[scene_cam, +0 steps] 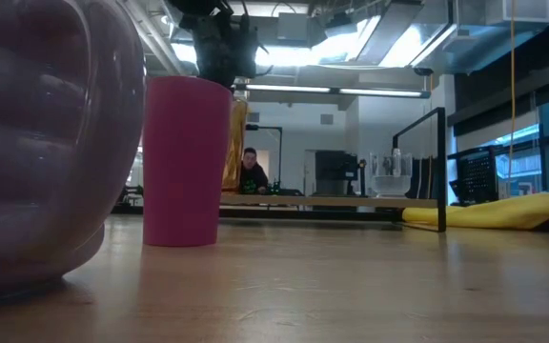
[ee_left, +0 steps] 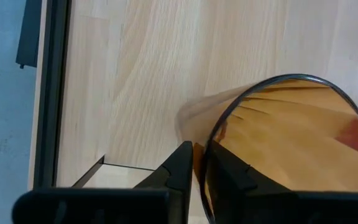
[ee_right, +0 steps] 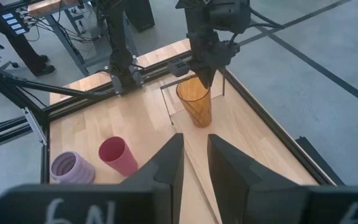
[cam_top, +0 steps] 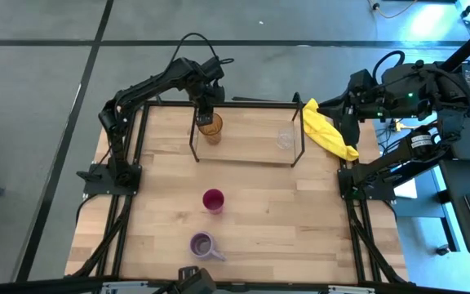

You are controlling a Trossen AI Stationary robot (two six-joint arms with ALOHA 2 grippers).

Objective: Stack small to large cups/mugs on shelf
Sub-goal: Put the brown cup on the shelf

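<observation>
The amber tumbler [cam_top: 211,129] is upright at the left end of the shelf [cam_top: 243,162], and my left gripper [cam_top: 207,113] comes down on its far rim, shut on it. The small clear glass [cam_top: 285,139] stands on the shelf's right part. On the tabletop, nearer, the magenta-red cup [cam_top: 213,200] stands upright and the lavender mug [cam_top: 203,244] sits near the near edge. My right gripper [ee_right: 194,163] hangs open above the table's far right corner, touching nothing. My left gripper pinches the tumbler's rim [ee_left: 205,163] on its far side, one finger [ee_left: 180,169] outside the wall and one finger [ee_left: 230,173] inside. The fingers come from above, pointing down. The tumbler is upright over the shelf board; whether its base rests there I cannot tell.
A yellow cloth [cam_top: 330,131] lies by the shelf's right end at the table's right far edge. The shelf's black rods [cam_top: 299,122] rise around the board. Bare wood lies between the shelf and the magenta-red cup. A person [scene_cam: 250,171] sits far behind the table.
</observation>
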